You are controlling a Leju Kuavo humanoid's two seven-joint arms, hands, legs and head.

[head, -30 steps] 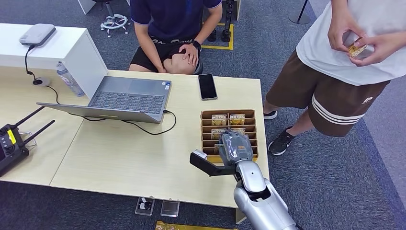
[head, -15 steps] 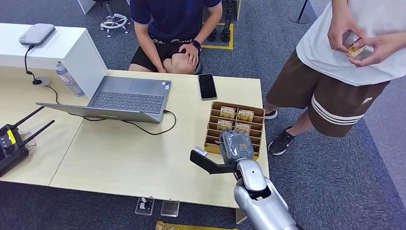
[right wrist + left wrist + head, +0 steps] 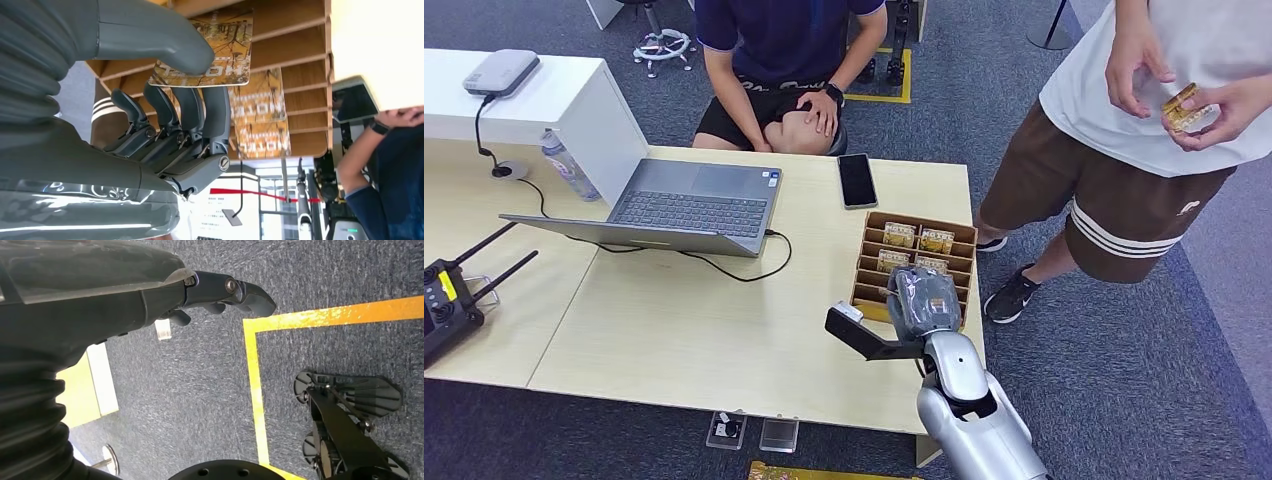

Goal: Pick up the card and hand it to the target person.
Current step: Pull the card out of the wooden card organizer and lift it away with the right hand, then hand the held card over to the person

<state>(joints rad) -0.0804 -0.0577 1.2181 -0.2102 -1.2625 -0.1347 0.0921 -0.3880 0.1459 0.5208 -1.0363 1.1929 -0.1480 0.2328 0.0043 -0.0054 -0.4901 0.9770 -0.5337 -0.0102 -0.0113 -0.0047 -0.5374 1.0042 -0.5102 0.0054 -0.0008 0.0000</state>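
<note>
Right hand (image 3: 165,100) pinches one card (image 3: 205,50) between thumb and fingers above the slotted card box (image 3: 911,262); left hand (image 3: 150,295) hangs, fingers curled, holding nothing.

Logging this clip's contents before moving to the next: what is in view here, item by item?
card tray: one, brown, slotted, right part of the table
cards: several, tan printed, in the tray; one pinched in the right hand
laptop: one, grey, open, mid-table
phone: one, black, far table edge
water bottle: one, clear, left of the laptop
remote controller: one, black, left edge
seated person: one, dark shirt
standing person: one, white shirt, holds a card
right hand: over the tray
left hand: above the carpet
</note>
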